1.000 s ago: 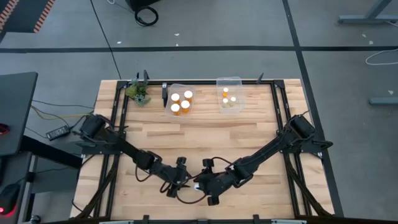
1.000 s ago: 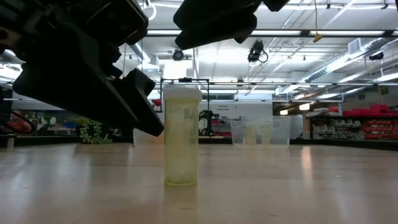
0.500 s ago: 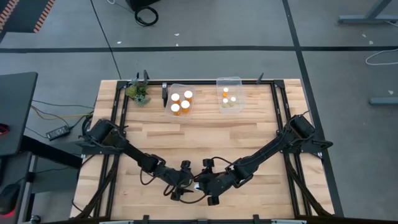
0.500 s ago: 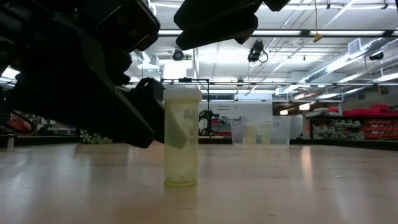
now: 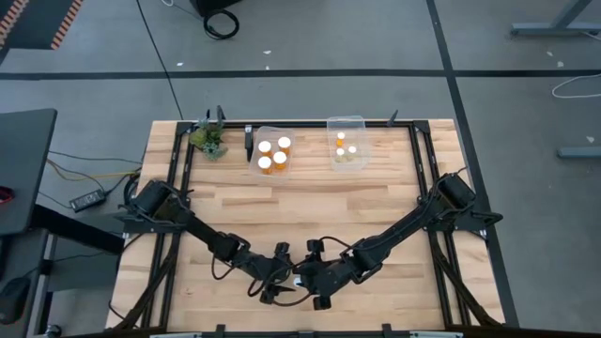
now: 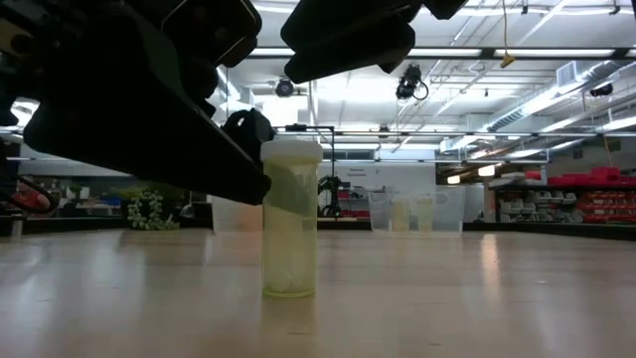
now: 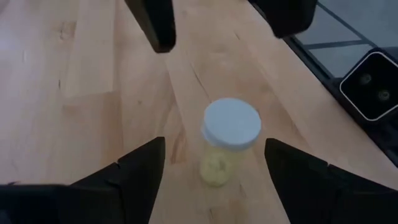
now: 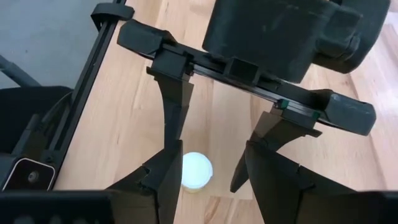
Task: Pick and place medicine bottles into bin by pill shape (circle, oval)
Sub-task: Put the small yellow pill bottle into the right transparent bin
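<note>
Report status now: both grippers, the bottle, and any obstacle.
Left gripper open around upright medicine bottle, not gripping. Right gripper open, facing it over the bottle. Grippers crowd each other.

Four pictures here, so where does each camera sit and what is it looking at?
High: above, looking straight down on table, both arms, two bins.
Low: at tabletop height, facing the standing bottle; arms overhead.
Left wrist: looks past the open left gripper at the bottle.
Right wrist: past the right gripper, facing the left gripper.
All share that bottle.
</note>
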Motion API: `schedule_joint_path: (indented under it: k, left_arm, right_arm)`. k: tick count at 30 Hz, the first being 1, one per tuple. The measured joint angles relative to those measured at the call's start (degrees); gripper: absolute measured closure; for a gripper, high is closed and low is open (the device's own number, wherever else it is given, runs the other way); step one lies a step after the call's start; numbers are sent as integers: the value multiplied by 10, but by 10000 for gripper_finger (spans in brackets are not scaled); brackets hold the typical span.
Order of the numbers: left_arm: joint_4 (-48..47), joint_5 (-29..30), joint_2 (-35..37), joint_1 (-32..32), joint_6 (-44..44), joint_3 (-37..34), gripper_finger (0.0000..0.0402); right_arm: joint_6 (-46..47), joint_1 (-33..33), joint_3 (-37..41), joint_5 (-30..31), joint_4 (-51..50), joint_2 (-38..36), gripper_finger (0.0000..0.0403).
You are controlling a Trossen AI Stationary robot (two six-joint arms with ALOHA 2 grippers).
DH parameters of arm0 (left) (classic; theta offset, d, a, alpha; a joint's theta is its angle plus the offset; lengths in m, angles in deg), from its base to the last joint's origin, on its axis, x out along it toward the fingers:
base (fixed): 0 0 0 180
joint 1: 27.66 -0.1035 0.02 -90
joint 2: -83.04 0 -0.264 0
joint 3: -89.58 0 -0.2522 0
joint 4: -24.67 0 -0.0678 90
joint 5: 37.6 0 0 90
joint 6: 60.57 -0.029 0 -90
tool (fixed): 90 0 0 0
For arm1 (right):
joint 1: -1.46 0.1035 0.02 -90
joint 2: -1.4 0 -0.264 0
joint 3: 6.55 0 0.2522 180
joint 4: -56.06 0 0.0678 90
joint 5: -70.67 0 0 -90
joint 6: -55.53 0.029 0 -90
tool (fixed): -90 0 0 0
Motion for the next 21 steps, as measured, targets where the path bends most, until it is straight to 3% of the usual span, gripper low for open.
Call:
schedule_joint_path:
  k: [13, 21]
  left_arm:
    - [37, 8, -23, -2, 4, 0, 117]
    - [41, 8, -26, -3, 3, 0, 156]
  right_arm:
    - [-1, 0, 0, 0, 1, 0, 221]
    - [0, 0, 0, 0, 2, 0, 221]
